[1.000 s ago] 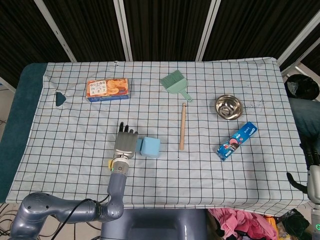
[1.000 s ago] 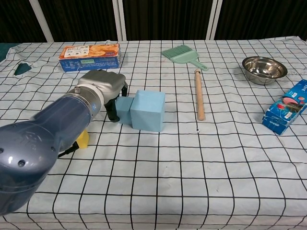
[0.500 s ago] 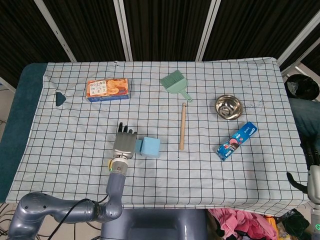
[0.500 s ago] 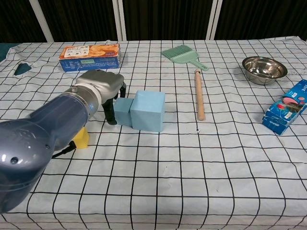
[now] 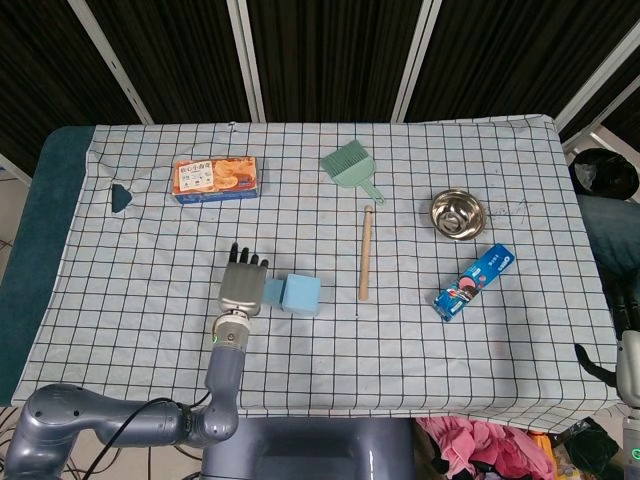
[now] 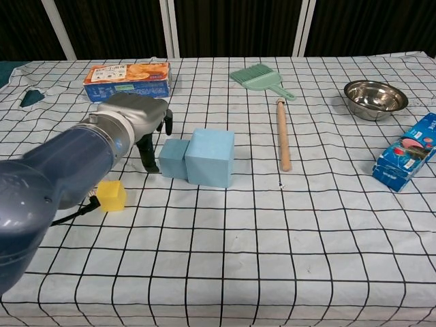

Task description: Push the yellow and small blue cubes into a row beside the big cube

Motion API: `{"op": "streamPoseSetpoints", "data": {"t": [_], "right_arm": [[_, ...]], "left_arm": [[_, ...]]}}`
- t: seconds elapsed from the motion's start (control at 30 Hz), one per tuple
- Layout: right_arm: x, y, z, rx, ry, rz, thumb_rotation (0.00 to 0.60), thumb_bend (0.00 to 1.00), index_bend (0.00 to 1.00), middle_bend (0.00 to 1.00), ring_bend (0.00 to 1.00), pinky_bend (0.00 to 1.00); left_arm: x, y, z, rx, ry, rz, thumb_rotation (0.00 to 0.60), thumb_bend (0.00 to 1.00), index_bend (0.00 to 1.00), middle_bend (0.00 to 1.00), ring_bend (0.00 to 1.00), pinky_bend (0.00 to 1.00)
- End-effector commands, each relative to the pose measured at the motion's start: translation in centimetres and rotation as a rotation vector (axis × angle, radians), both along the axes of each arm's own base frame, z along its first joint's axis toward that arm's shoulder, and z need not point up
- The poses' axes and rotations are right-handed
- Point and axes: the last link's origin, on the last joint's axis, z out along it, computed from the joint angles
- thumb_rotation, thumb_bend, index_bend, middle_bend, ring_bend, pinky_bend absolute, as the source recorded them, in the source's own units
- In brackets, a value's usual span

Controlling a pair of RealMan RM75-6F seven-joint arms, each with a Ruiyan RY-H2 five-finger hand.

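The big light-blue cube point(image 6: 210, 157) stands mid-table, and the small blue cube point(image 6: 174, 158) sits flush against its left side. In front of them and further left, the yellow cube point(image 6: 111, 195) lies alone beside my left forearm. My left hand point(image 6: 136, 119) hovers just left of the small cube with its fingers point(image 6: 146, 153) reaching down to the cloth, holding nothing. From the head view, the left hand point(image 5: 242, 285) lies flat beside the small blue cube point(image 5: 273, 293) and the big cube point(image 5: 301, 294); it hides the yellow cube there. My right hand point(image 5: 629, 345) shows only at the lower right edge.
An orange cracker box point(image 5: 215, 178) lies at the back left. A green brush point(image 5: 350, 167), a wooden stick point(image 5: 366, 252), a steel bowl point(image 5: 455, 213) and a blue packet point(image 5: 474, 281) lie to the right of the cubes.
My left hand has drawn left, away from the small blue cube, opening a gap. The yellow cube now shows fully in the chest view. The blue cubes stay together.
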Motion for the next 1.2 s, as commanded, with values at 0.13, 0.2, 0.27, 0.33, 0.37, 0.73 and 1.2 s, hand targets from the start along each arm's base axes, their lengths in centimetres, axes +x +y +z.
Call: {"op": "streamPoseSetpoints", "data": {"t": [0.13, 0.2, 0.27, 0.33, 0.37, 0.73, 1.2], "right_arm": [[0.1, 0.0, -0.1, 0.002, 0.006, 0.002, 0.6, 0.2, 0.11, 0.07, 0.21, 0.12], [0.2, 0.0, -0.2, 0.003, 0.009, 0.002, 0.6, 0.2, 0.11, 0.07, 0.21, 0.12], [0.2, 0.0, -0.3, 0.005, 0.012, 0.001, 0.6, 0.2, 0.11, 0.07, 0.21, 0.12], [0.3, 0.0, -0.3, 0.005, 0.015, 0.002, 0.6, 0.2, 0.11, 0.07, 0.21, 0.12], [0.3, 0.0, -0.3, 0.005, 0.017, 0.001, 0.6, 0.2, 0.11, 0.07, 0.21, 0.12], [0.3, -0.1, -0.7, 0.016, 0.027, -0.002, 0.6, 0.2, 0.11, 0.07, 0.21, 0.12], [0.2, -0.1, -0.5, 0.007, 0.023, -0.002, 0.6, 0.2, 0.11, 0.07, 0.21, 0.12]], "left_arm": [[-1.1, -0.9, 4.2, 0.031, -0.012, -0.022, 0.6, 0.14, 0.29, 0.24, 0.07, 0.0], [-2.0, -1.3, 5.3, 0.04, 0.004, -0.016, 0.6, 0.15, 0.3, 0.24, 0.07, 0.0], [-3.3, -2.0, 6.7, 0.039, 0.011, -0.006, 0.6, 0.15, 0.31, 0.24, 0.07, 0.0], [-4.6, -2.6, 8.0, 0.038, 0.004, 0.004, 0.6, 0.15, 0.31, 0.24, 0.07, 0.0], [-5.3, -3.0, 8.6, 0.038, -0.003, 0.011, 0.6, 0.15, 0.32, 0.24, 0.07, 0.0], [-10.9, -5.2, 11.2, -0.006, -0.05, 0.045, 0.6, 0.15, 0.35, 0.24, 0.07, 0.0], [-11.0, -6.5, 7.4, -0.055, -0.09, 0.058, 0.6, 0.2, 0.39, 0.26, 0.07, 0.0]]}}
